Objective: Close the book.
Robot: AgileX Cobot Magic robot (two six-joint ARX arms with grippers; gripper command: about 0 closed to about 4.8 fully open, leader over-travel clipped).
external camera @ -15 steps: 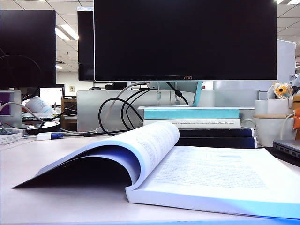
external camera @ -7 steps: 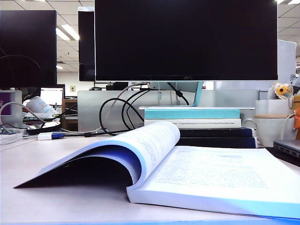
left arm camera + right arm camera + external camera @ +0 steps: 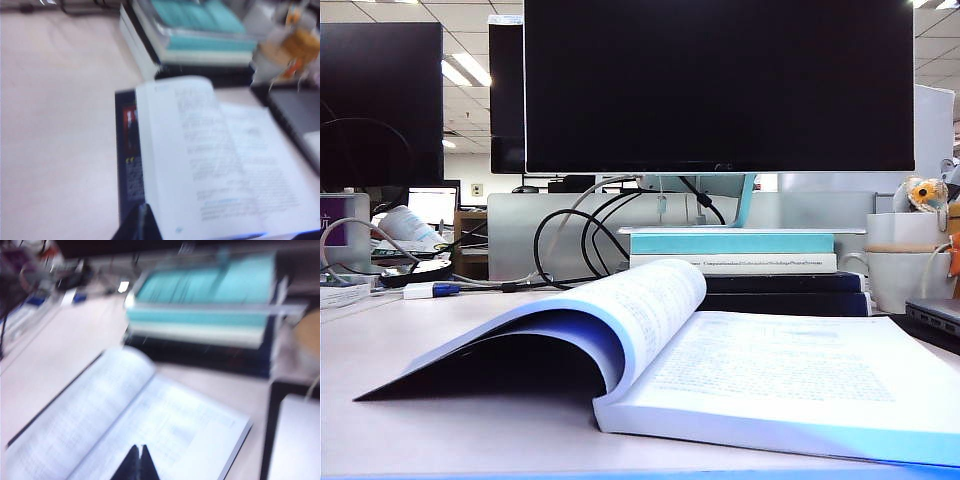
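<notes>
One book [image 3: 720,370] is lying open on the pale counter [image 3: 440,430], directly in front of the large dark monitor [image 3: 718,85]. Its right half is lying flat with white text pages facing up, while its left half is arching upward in a curl, the dark cover underneath it sloping down to touch the counter.

Behind the book, between it and the monitor, four more books are sitting in one stack [image 3: 740,265]: a teal one on top, a white one under it, and two thick black ones at the bottom. Just right of that stack, one white mug [image 3: 910,270] is standing, with a small stuffed toy [image 3: 923,192] showing behind it. The corner of one laptop [image 3: 932,318] is showing beside the book's right page. Several black cables [image 3: 570,240] are looping down behind the book's curled half. Nothing is lying on the open pages.

The exterior view is showing neither arm. The left wrist view, blurred, is looking down on the book [image 3: 200,160] and is revealing the dark blue cover with red and yellow print, which the exterior view is hiding in shadow; the left pincer [image 3: 140,225] is hovering over the book's cover edge, its tips pressed together and holding nothing. The right wrist view, also blurred, is showing the book [image 3: 125,430] and the stack [image 3: 200,315] beyond it; the right pincer [image 3: 137,465] is hanging over the open pages, likewise closed and empty.
</notes>
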